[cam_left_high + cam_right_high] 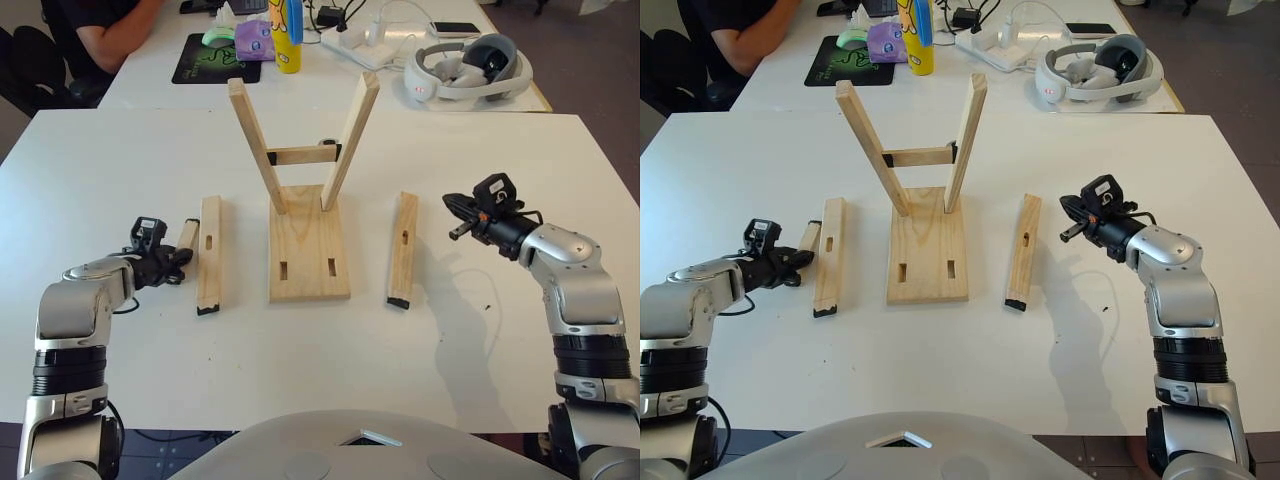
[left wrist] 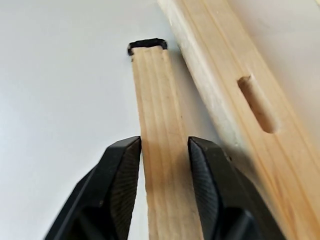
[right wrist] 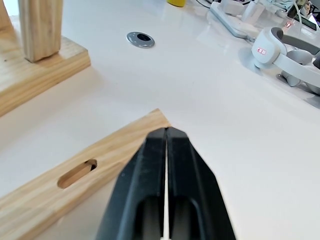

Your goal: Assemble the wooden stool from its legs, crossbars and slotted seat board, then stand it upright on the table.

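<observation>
Work is half done: two legs (image 1: pixel 257 145) and a bar (image 1: pixel 303 155) stand in the seat (image 1: pixel 308 255). Two loose legs (image 1: pixel 209 253) lie on the surface (image 1: pixel 120 160). Left tool (image 2: pixel 164 142) grips the last bar (image 2: pixel 155 100); right tool (image 3: pixel 166 131) is closed.

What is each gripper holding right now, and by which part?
Left gripper grips the loose crossbar near one end; right gripper is shut on nothing.

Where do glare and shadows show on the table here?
Right wrist view: the glossy table gleams beside the headset. Left wrist view: a soft shadow lies between the crossbar and the leg. Left eye view: the seat is evenly lit, without glare.
</observation>
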You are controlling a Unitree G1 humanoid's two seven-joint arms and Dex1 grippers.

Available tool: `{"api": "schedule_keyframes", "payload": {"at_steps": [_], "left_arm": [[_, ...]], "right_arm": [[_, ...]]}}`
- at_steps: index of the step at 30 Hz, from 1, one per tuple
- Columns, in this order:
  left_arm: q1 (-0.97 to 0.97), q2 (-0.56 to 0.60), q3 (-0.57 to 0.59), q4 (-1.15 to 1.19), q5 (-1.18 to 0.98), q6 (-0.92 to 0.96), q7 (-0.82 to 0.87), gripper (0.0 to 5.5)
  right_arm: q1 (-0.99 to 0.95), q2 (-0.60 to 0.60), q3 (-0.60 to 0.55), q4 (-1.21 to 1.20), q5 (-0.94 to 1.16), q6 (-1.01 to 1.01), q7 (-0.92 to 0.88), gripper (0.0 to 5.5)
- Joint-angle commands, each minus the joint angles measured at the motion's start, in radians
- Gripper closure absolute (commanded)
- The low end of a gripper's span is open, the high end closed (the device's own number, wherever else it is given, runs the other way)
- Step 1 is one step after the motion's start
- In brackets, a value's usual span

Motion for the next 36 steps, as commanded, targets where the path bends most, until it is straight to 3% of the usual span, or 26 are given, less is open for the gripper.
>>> {"api": "schedule_keyframes", "payload": {"at_steps": [1, 5, 9, 13, 19, 24, 29, 32, 36], "left_arm": [[0.063, -0.012, -0.036, 0.102, 0.029, -0.007, 0.011, 4.18], [0.005, -0.041, 0.018, 0.126, 0.038, -0.169, 0.057, 4.18], [-0.103, -0.028, 0.056, 0.029, 0.120, -0.586, 0.119, 4.18], [-0.234, -0.070, 0.140, -0.095, 0.040, -0.732, 0.149, 4.18], [-0.428, -0.077, 0.117, -0.205, -0.027, -0.740, 0.148, 4.18], [-0.551, -0.120, -0.001, -0.251, -0.070, -0.693, 0.105, 4.18], [-0.515, -0.191, -0.177, -0.312, -0.010, -0.706, 0.091, 4.18], [-0.488, -0.213, -0.201, -0.326, -0.002, -0.703, 0.094, 4.18], [-0.429, -0.221, -0.253, -0.351, 0.044, -0.721, 0.084, 4.18]], "right_arm": [[-0.017, 0.002, -0.004, -0.014, 0.009, 0.012, -0.012, 5.50], [-0.044, 0.044, -0.064, -0.018, 0.062, 0.021, -0.051, 5.50], [-0.125, 0.102, -0.181, -0.008, 0.131, 0.020, -0.163, 5.50], [-0.216, 0.195, -0.301, -0.102, 0.450, 0.165, -0.162, 5.11], [-0.321, 0.260, -0.374, -0.223, 0.864, 0.326, -0.267, 4.08], [-0.393, 0.337, -0.334, -0.293, 1.122, 0.358, -0.448, 3.30], [-0.419, 0.405, -0.230, -0.298, 1.204, 0.350, -0.546, 2.51], [-0.424, 0.408, -0.204, -0.297, 1.216, 0.335, -0.571, 2.12], [-0.429, 0.420, -0.175, -0.288, 1.237, 0.317, -0.587, 2.09]]}}
